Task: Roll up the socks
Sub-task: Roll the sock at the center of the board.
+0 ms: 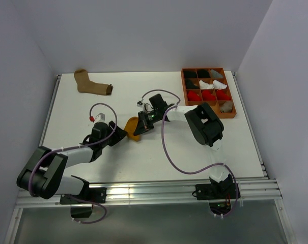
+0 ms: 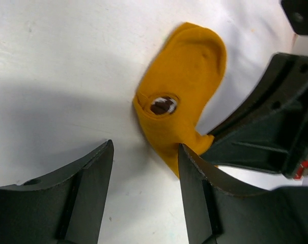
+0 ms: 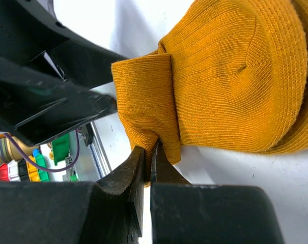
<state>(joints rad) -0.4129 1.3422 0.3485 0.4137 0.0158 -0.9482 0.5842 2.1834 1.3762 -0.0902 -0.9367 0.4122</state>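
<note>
A mustard yellow sock [image 1: 133,128] lies partly folded in the middle of the table. My right gripper [image 1: 142,122] is shut on a folded flap of it; in the right wrist view the jaws [image 3: 149,147] pinch the knit [image 3: 235,76] at its lower edge. My left gripper [image 1: 120,133] stands open just left of the sock. In the left wrist view its fingertips [image 2: 143,147] straddle bare table, the right finger touching the sock's [image 2: 187,96] near edge. A dark-and-white striped bit [image 2: 164,105] shows through a small opening in the fold. A tan sock lies flat at the back left.
An orange compartment tray [image 1: 202,69] at the back right holds black, red, white and grey rolled bundles. Purple cables loop over the table beside both arms. The right arm's black fingers [image 2: 260,137] crowd the left wrist view's right side.
</note>
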